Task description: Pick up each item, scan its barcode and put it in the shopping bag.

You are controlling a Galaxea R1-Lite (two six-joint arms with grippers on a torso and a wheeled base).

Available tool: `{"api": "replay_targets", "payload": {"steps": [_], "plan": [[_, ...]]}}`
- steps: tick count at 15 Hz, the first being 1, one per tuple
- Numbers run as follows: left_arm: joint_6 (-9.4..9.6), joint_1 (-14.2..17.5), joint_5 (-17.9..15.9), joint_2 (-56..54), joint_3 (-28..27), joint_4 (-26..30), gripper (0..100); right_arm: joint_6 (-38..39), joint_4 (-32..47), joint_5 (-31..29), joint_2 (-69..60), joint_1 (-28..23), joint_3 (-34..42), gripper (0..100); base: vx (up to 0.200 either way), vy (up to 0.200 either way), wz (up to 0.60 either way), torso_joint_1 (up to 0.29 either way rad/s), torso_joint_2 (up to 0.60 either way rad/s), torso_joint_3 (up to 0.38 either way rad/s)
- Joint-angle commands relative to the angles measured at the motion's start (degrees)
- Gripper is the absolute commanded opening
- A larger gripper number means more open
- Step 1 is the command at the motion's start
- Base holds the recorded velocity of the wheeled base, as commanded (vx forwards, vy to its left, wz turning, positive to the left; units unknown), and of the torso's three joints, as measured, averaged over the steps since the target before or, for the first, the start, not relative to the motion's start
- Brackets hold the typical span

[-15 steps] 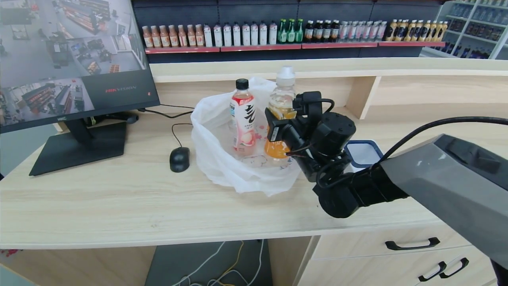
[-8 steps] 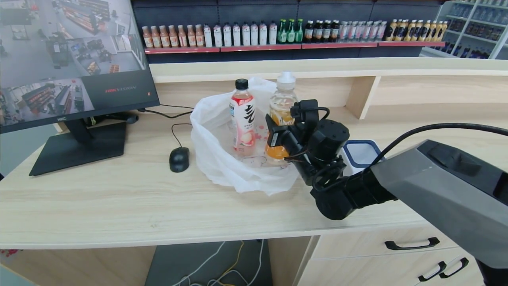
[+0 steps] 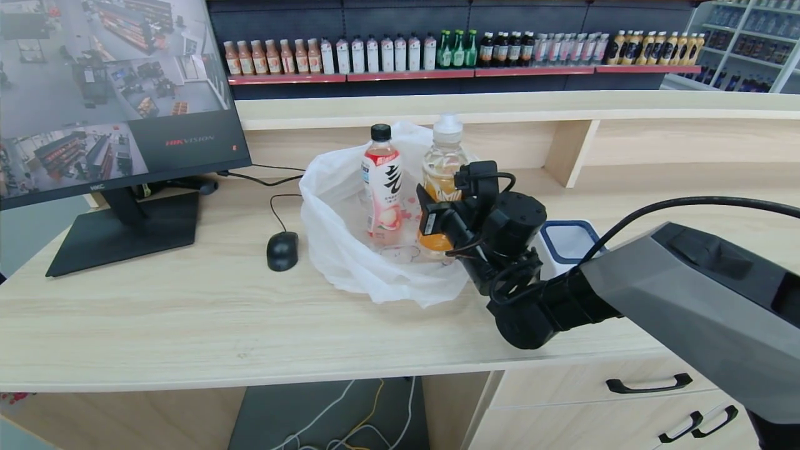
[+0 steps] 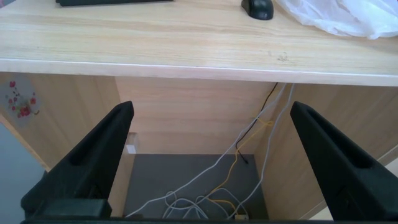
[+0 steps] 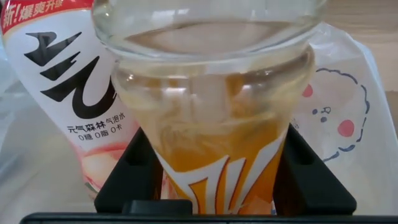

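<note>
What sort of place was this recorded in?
Most likely a shop checkout counter: stocked drink shelves run behind the wooden counter, a monitor shows camera feeds of shop aisles, and the right gripper holds an orange drink bottle in a white shopping bag.

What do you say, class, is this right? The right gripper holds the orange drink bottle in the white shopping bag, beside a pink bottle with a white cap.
Not quite. The cap of the pink bottle is black, not white, as the head view shows. The rest stands: the right gripper holds the orange drink bottle in the white shopping bag, beside it.
</note>
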Motion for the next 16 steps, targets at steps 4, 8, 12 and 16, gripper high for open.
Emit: {"api": "replay_targets", "payload": {"steps": [4, 8, 12, 16], "plan": [[0.0, -0.01, 0.02, -0.02, 0.0, 0.0, 100, -0.08, -0.33, -0.16, -0.35, 0.83, 0.2, 100, 0.0, 0.0, 0.0, 0.0, 0.0, 0.0], [0.0, -0.01, 0.02, -0.02, 0.0, 0.0, 100, -0.43, -4.37, -0.95, -2.9, 1.1, 3.19, 100, 0.0, 0.0, 0.0, 0.0, 0.0, 0.0], [0.0, -0.01, 0.02, -0.02, 0.0, 0.0, 100, -0.43, -5.07, -0.95, -13.71, 1.1, 10.49, 100, 0.0, 0.0, 0.0, 0.0, 0.0, 0.0], [0.0, -0.01, -0.06, -0.02, 0.0, 0.0, 100, 0.63, -7.18, -0.51, -26.98, 0.48, 22.53, 100, 0.0, 0.0, 0.0, 0.0, 0.0, 0.0]]}}
